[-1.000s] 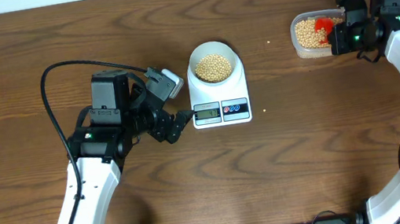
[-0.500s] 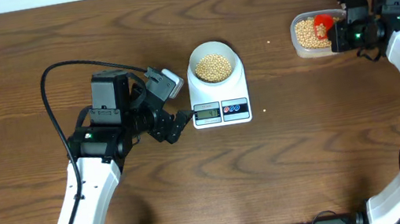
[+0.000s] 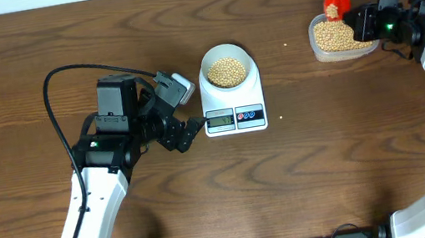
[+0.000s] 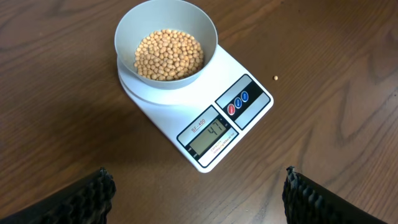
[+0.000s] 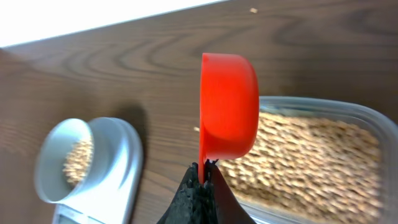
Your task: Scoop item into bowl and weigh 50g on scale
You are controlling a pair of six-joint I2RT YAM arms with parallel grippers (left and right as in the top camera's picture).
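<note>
The right end effector [image 5: 203,179] is pinched tight on the handle of a red scoop [image 5: 227,112]. It holds the scoop above a clear tub [image 3: 312,41] that sits near the far right corner of the surface [image 3: 330,169]. The tub holds the stock of beans [image 3: 337,35]. In the right wrist view the scoop's cup appears side-on, so I cannot tell whether it carries anything.

The bowl [image 4: 124,34] stands on the scale [image 4: 180,109] about midway along the surface, a little toward the far edge, and is partly filled. The display [image 4: 209,134] seems to read forty-seven, though the digits are small and slanted. If so, the weighing is close and only a small top-up is wanted.

The next move turns on one relation. From the scoop, the bowl lies well apart toward the left edge and slightly nearer the front. The handle's long axis runs roughly across that line, cup toward the far edge.

The left end effector [image 3: 191,132] is spread wide and empty, just beside the front left corner of the scale. That arm is nearer, but only the right arm has the tool. A stray bean [image 4: 276,78] lies on the surface beside the scale.
</note>
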